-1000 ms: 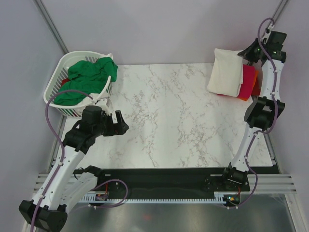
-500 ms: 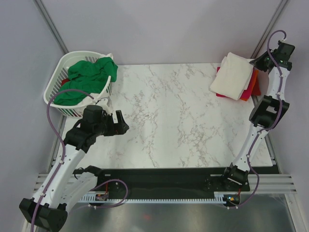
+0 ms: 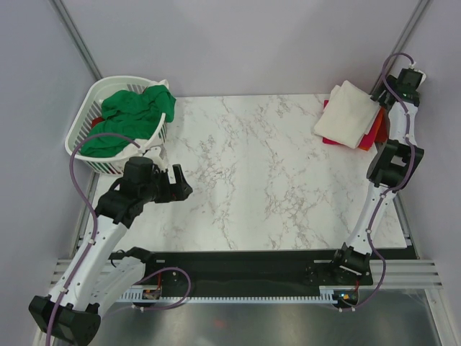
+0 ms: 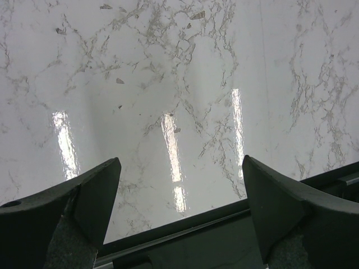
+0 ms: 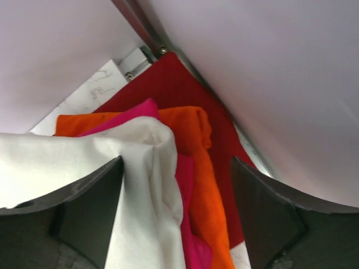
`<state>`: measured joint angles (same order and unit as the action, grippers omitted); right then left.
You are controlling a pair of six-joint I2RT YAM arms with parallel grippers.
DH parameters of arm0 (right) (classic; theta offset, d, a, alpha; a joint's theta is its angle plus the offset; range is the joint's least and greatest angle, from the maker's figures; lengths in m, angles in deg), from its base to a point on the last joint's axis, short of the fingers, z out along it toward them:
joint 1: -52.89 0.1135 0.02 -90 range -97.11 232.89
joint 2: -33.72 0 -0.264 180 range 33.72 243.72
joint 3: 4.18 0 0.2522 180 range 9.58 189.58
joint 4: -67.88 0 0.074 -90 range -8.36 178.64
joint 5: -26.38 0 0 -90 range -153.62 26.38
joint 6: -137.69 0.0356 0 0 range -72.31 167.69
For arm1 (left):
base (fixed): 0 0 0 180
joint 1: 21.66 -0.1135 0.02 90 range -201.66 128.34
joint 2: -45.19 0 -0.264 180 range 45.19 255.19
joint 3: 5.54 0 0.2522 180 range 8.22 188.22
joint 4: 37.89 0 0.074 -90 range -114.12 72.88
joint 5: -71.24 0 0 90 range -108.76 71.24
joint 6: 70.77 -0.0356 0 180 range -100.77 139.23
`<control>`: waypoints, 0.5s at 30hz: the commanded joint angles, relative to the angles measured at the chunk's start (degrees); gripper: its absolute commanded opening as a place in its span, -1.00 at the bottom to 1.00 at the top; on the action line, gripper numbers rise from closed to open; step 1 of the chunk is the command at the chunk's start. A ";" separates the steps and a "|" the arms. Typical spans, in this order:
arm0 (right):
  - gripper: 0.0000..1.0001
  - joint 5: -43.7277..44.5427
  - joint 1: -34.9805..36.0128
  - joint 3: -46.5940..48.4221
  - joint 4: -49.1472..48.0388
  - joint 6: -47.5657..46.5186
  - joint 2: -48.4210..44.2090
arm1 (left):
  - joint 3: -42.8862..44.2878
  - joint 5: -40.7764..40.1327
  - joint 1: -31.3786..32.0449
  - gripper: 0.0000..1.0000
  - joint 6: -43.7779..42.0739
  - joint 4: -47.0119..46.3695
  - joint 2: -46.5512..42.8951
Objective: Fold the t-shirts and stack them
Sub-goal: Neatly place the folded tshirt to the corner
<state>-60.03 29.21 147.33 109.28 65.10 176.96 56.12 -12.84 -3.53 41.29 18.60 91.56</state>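
Note:
A folded cream-white t-shirt (image 3: 346, 114) tops the stack at the table's far right corner, over pink (image 3: 373, 122), orange (image 3: 369, 139) and dark red layers. My right gripper (image 3: 385, 101) stands open at the stack's far edge. In the right wrist view its jaws (image 5: 176, 174) straddle the white fold (image 5: 123, 162), the pink edge (image 5: 193, 235) and the orange cloth (image 5: 193, 131) without pinching any; the dark red cloth (image 5: 179, 84) lies lowest. A green t-shirt (image 3: 130, 115) is heaped in the basket. My left gripper (image 3: 180, 184) (image 4: 180, 174) hangs open over bare marble.
The white slotted laundry basket (image 3: 83, 137) sits at the far left corner, just beyond my left arm. Grey walls and a metal post (image 5: 140, 28) close in behind the stack. The table's black front rail (image 4: 185, 235) shows under my left gripper.
My right gripper carried the white t-shirt rightward onto the coloured stack, then opened and let it go. The left arm stayed still.

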 commanded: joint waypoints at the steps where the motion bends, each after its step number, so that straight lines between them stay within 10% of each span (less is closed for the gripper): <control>1: 0.71 11.60 -2.07 1.38 -0.92 1.14 -8.93 | -0.09 -1.34 0.06 0.93 1.49 -2.03 -0.93; 12: 0.87 -2.21 1.18 -10.03 -5.74 2.09 -28.00 | -0.09 -2.48 0.06 0.93 1.31 -2.03 -3.91; 14: 0.48 -9.18 0.92 -13.91 -7.07 3.85 -27.75 | -0.17 -2.48 0.06 0.93 1.31 -1.94 -4.27; 15: -0.37 -17.40 0.83 -14.61 -7.51 7.25 -26.18 | -0.17 -2.40 0.06 0.93 1.23 -2.03 -4.18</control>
<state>-61.25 30.13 137.36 103.12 66.35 146.87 55.90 -14.20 -3.53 41.29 18.60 88.28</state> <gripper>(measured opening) 0.619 0.967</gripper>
